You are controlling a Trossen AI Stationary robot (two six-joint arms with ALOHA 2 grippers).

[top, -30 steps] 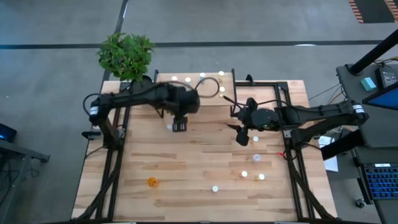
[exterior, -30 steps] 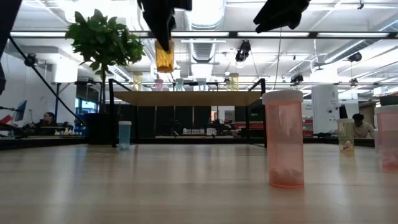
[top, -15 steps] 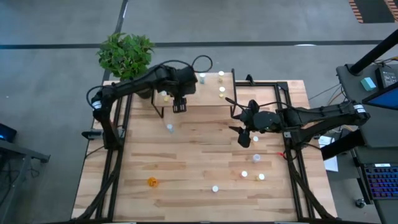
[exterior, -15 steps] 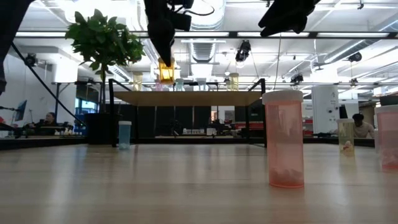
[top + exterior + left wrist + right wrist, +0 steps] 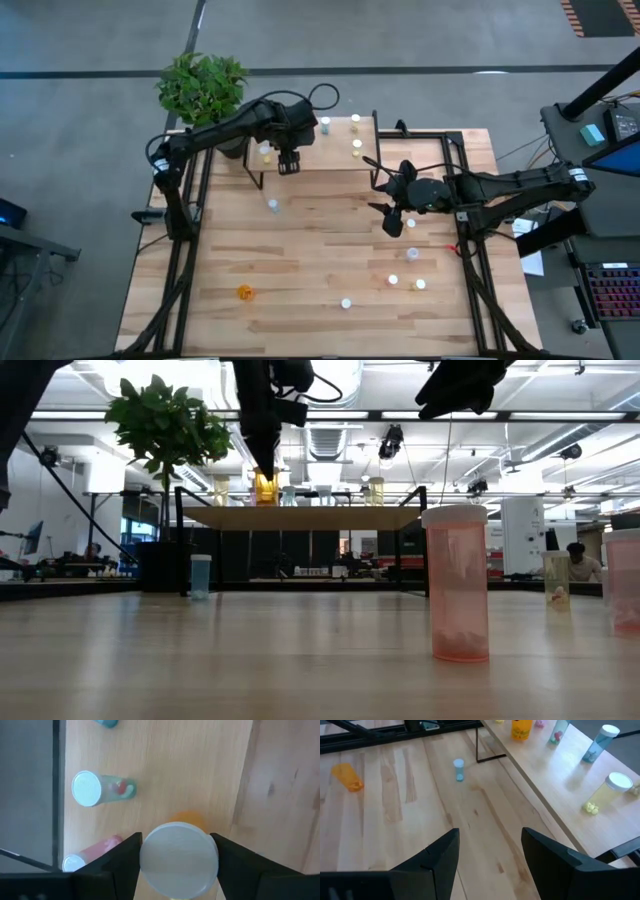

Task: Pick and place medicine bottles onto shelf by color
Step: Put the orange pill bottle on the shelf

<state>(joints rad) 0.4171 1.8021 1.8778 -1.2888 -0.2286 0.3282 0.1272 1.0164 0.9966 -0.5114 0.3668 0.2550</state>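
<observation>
My left gripper [image 5: 289,163] is over the near left part of the low wood-topped shelf [image 5: 335,155], shut on an amber medicine bottle with a white cap [image 5: 178,857]. In the low view this bottle [image 5: 264,488] stands upright at the level of the shelf top [image 5: 330,518]; whether its base touches I cannot tell. Several more bottles stand on the shelf, among them a green-tinted one [image 5: 87,788] and a pink one [image 5: 82,860]. My right gripper [image 5: 391,217] hovers open above the middle right of the table, holding nothing [image 5: 490,855]. My left gripper pinches the amber bottle at its white cap [image 5: 150,860] between the two fingers [image 5: 125,857], one on either side. The fingers come from above, pointing down. The bottle hangs upright below them [image 5: 264,492], over the shelf top.
Loose bottles stand on the table: a blue one [image 5: 272,205], a pink one close to the low camera [image 5: 458,585] and several white-capped ones near the right edge [image 5: 412,253]. An orange bottle [image 5: 244,292] stands near the front left. A potted plant [image 5: 203,88] stands beyond the far left corner.
My left gripper has carried the amber bottle from above the table toward the far edge, over the shelf, and brought it down to shelf-top level, staying shut on it. My right arm has kept still.
</observation>
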